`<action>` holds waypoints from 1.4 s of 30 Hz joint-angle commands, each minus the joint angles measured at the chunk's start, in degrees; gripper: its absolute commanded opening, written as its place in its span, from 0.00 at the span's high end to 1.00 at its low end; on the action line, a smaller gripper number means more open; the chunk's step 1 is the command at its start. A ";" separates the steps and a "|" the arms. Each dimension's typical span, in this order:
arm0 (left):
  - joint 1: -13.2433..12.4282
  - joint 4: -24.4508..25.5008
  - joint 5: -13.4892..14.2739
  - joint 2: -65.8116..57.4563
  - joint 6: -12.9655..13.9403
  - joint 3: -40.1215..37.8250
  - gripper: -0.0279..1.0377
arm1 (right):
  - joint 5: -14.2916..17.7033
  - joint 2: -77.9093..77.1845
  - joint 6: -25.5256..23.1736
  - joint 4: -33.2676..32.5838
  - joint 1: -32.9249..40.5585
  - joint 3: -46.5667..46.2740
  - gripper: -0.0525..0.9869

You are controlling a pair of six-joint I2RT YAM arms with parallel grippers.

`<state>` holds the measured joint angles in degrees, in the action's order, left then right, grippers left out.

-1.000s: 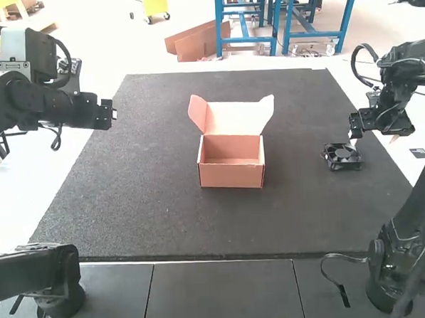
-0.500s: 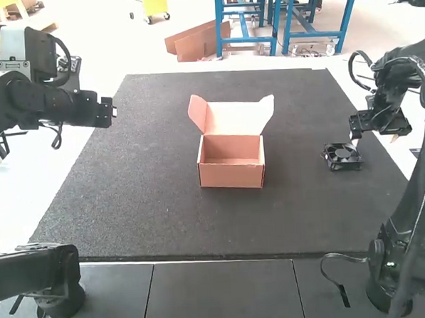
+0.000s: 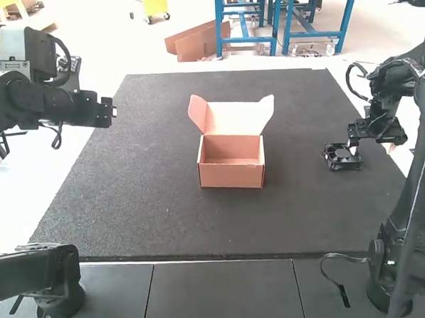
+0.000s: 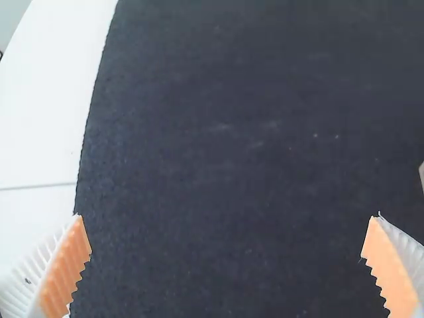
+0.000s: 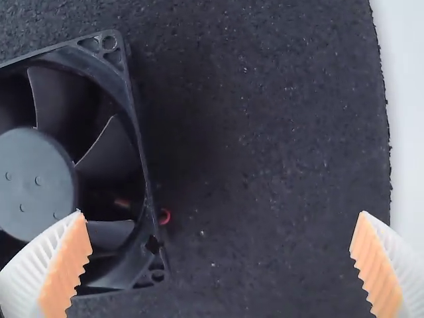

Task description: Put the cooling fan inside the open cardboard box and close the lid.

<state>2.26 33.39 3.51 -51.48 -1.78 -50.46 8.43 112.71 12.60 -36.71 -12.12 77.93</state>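
right gripper (image 3: 372, 138) has dropped beside the cooling fan (image 3: 342, 156), jaws wide apart.

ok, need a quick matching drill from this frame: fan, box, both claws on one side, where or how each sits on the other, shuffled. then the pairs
Things:
1. cooling fan
2. cardboard box
3. left claw
4. right claw

Place or state:
A. open, above the left edge of the mat, far from the box
B. middle of the mat, lid standing up
C. open, empty, one finger above the fan's corner
D. lying flat on the mat, right of the box

Pairs: 1-D, 2-B, 3-A, 4-C
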 commanded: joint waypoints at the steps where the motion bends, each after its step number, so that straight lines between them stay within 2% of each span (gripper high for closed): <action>1: 0.02 -0.16 0.71 -0.28 0.11 -2.01 0.06 | 0.89 0.59 -1.88 0.06 -1.42 1.96 0.09; 26: 0.29 0.19 0.80 -0.28 0.11 -2.01 0.06 | 0.01 4.63 -2.41 -0.03 -2.29 5.74 0.09; 33: 0.29 0.54 1.41 -0.28 0.11 -2.01 0.06 | -3.42 7.53 -3.90 -3.37 -3.00 8.47 0.08; 42: 0.29 0.80 1.77 -0.28 0.11 -2.28 0.06 | -3.94 9.55 -4.08 -5.74 -3.61 10.40 0.10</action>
<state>2.26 34.33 4.64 -51.48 -1.78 -50.46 5.52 121.01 9.39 -41.34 -14.70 86.54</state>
